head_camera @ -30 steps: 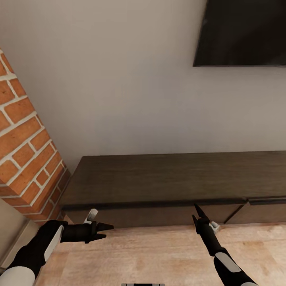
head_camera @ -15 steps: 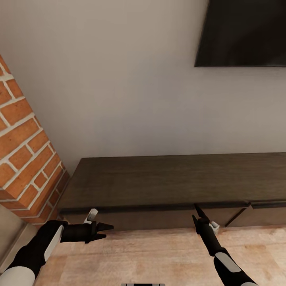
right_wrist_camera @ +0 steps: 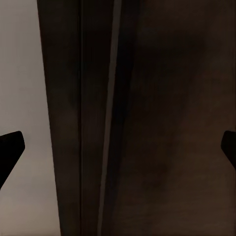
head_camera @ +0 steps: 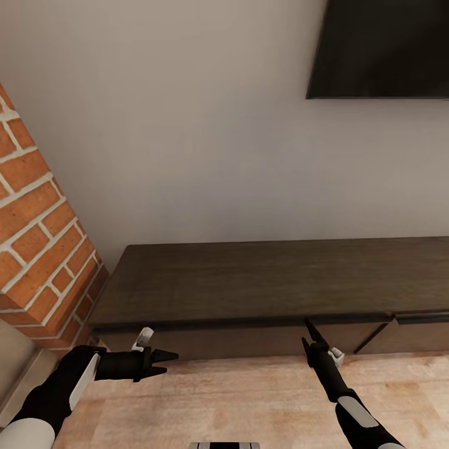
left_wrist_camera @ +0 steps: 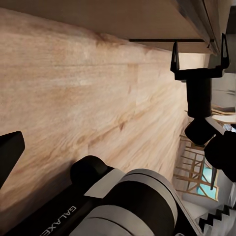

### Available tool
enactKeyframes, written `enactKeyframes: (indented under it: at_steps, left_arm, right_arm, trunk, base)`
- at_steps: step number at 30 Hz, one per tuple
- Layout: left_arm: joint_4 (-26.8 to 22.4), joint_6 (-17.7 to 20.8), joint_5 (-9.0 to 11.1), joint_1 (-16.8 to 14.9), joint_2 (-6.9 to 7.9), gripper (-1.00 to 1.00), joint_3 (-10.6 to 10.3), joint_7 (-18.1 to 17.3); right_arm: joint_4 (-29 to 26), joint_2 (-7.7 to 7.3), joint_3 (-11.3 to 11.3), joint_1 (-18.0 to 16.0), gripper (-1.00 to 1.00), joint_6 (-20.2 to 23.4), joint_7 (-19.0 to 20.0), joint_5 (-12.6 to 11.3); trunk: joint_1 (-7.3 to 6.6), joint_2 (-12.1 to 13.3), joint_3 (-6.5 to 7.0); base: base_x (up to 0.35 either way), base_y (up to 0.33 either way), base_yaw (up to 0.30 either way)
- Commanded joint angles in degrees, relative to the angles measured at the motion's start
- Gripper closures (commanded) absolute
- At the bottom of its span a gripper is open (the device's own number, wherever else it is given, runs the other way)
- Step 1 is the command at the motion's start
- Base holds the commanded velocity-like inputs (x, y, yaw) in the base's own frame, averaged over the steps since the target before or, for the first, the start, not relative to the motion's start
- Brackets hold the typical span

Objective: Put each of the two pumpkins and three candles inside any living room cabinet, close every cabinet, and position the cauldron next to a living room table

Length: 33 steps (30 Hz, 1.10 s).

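Observation:
The cabinet (head_camera: pixel 262 280) is a long, low, dark brown unit against the white wall, with its drawer fronts facing me. My left gripper (head_camera: pixel 168 363) hovers open over the floor just in front of the cabinet's left end, fingers pointing right and holding nothing. My right gripper (head_camera: pixel 307 333) is open and empty, pointing at the cabinet front near a seam between two drawer fronts. The right wrist view looks closely at the dark cabinet (right_wrist_camera: pixel 172 123) wood. The left wrist view catches the right gripper (left_wrist_camera: pixel 199 51) with its fingers apart. Pumpkins, candles, cauldron and table are out of view.
A red brick column (head_camera: pixel 37 249) stands at the left, touching the cabinet's left end. A black wall-mounted screen (head_camera: pixel 380 50) hangs at the upper right. Light wooden floor (head_camera: pixel 249 399) runs between me and the cabinet.
The whole picture has shifted slightly, so the camera moved a little. Both grippers hold the same pose and stay open.

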Motion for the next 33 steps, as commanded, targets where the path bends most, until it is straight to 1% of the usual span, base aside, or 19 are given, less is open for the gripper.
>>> enactKeyframes:
  at_steps: [1,21,26,33]
  left_arm:
    - [0.00,0.00,0.00,0.00,0.00,-1.00,0.02,0.00]
    - [0.00,0.00,0.05,0.00,0.00,-1.00,-0.09,0.00]
    - [0.00,0.00,0.01,0.00,0.00,-1.00,-0.11,0.00]
    - [0.00,0.00,0.00,0.00,0.00,-1.00,-0.09,0.00]
  right_arm:
    - [0.00,0.00,0.00,0.00,-1.00,-0.02,0.00,0.00]
    - [0.00,0.05,0.00,0.00,-1.00,-0.07,-0.01,0.02]
    - [0.00,0.08,0.00,0.00,-1.00,-0.07,-0.02,0.02]
    - [0.00,0.09,0.00,0.00,-1.00,-0.07,-0.03,0.02]
  trunk:
    - [0.00,0.00,0.00]
    - [0.00,0.00,0.00]
    - [0.00,0.00,0.00]
    - [0.00,0.00,0.00]
  base:
    - [0.000,0.000,0.000]
    - [0.026,0.000,0.000]
    - [0.126,0.000,0.000]
    - [0.020,0.000,0.000]
